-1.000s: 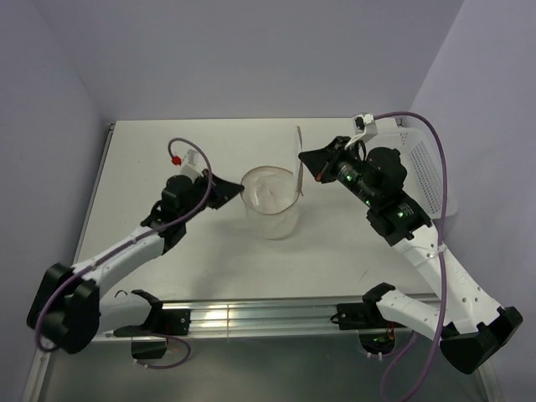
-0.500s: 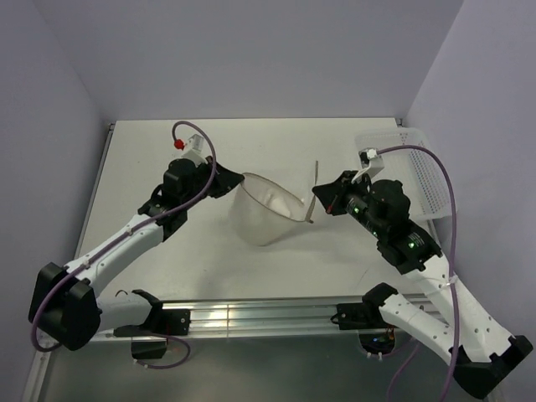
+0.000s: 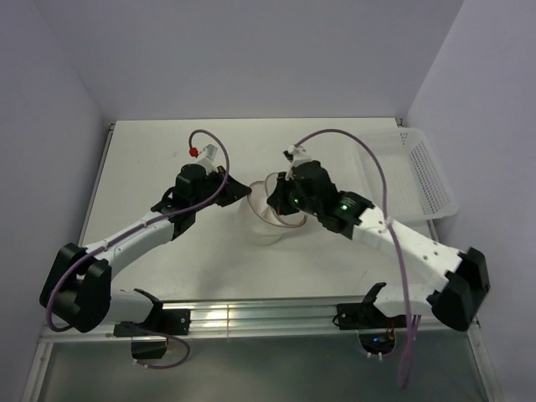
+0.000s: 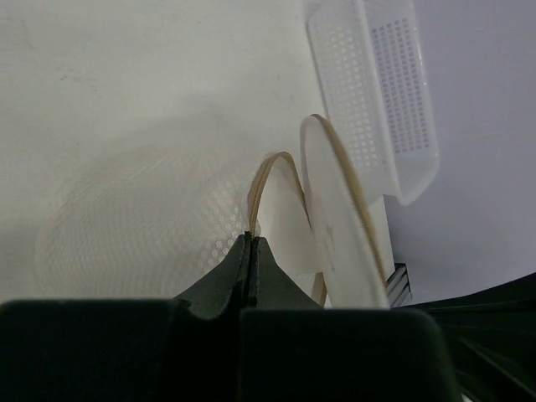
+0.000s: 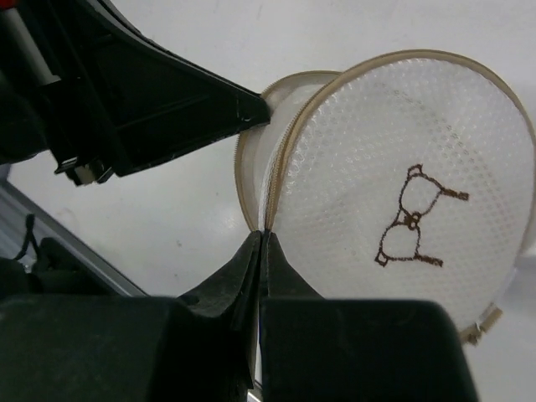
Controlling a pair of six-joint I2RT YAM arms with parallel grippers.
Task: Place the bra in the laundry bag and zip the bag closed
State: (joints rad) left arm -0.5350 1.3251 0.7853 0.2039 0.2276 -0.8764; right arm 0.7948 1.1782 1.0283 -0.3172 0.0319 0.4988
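The white table [image 3: 159, 159] fills the middle of the frame. A white basket [image 3: 416, 172] with small holes sits on it at the upper right. The bag [image 3: 265, 226] is at the middle; whether it touches the table is unclear.

The middle of the bench [image 3: 142, 167] is taken up: the laundry bag [image 3: 266, 228] is pinched at its rim by the left claw [image 3: 245, 191] and the right claw [image 3: 272, 199], one from each side. The right edge is blocked by the basket [image 3: 414, 167]. Open passage is offered along the far edge and the left side.
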